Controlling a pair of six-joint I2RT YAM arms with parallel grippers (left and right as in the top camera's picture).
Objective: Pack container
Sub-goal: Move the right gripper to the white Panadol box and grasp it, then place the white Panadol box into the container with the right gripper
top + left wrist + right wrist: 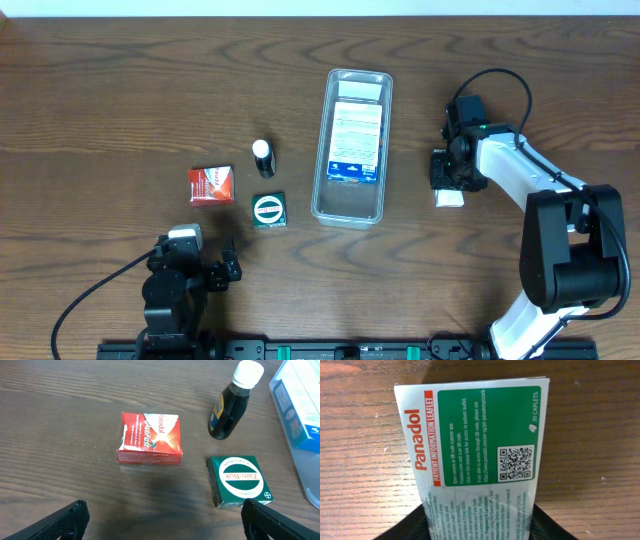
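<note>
The clear plastic container (pixel 320 205) lies lengthwise mid-table with a blue and white carton (pixel 356 140) inside it. My right gripper (pixel 449 180) is to its right, closing on a white and green Panadol box (pixel 475 445) that sits low over the wood; its fingers (pixel 477 522) are on both sides of the box. My left gripper (pixel 162 527) is open and empty near the front left (pixel 225 268). Ahead of it lie a red Panadol box (pixel 150 437), a green Zam-Buk box (pixel 241 480) and a dark bottle with a white cap (pixel 231 407).
The red box (pixel 211 185), green box (pixel 268 210) and bottle (pixel 263 158) stand left of the container. The container's edge (pixel 312 485) and the blue carton (pixel 300 410) show at the right of the left wrist view. The right arm's cable loops above it.
</note>
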